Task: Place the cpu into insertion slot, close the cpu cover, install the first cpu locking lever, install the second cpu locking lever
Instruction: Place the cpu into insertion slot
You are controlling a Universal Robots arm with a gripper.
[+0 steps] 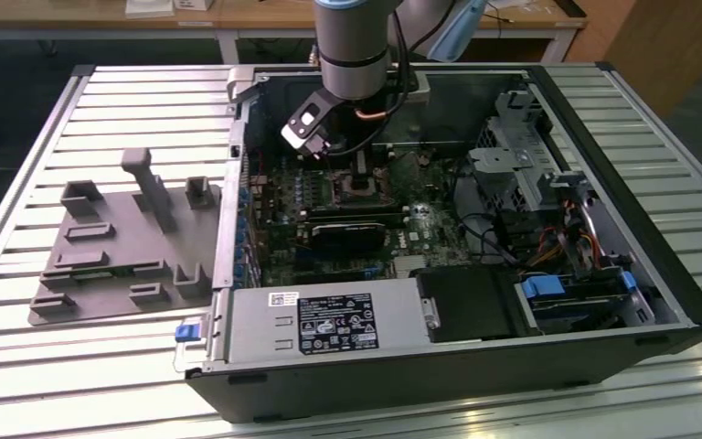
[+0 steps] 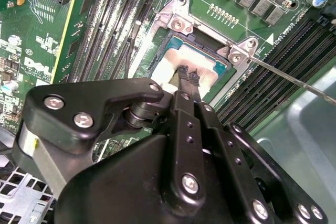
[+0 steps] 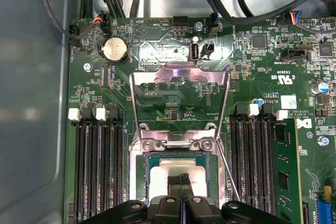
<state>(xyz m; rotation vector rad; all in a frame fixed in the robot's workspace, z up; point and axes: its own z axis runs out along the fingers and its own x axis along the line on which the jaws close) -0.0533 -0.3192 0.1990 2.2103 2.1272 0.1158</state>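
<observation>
Gripper [image 2: 188, 77] fingers pinched together, tips on the cpu [image 3: 163, 174], which sits in the insertion slot [image 3: 137, 182], twelve o'clock of the graphics card [image 1: 348, 236] in the exterior view. The cpu cover [image 3: 180, 74] stands open, so I'd want the chip flat and square first.

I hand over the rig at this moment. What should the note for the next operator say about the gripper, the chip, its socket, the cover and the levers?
Gripper: shut, tips together over the middle of the chip; contact cannot be told.
Small flat square silvery-grey cpu: lies flat inside the small square metal-rimmed insertion slot.
Thin silvery windowed cpu cover: stands open, folded away from the slot.
Thin metal locking lever: unlatched, sticking out from the slot's corner.
Done: cpu appears seated.
Left: closing the cover, latching both levers.
</observation>
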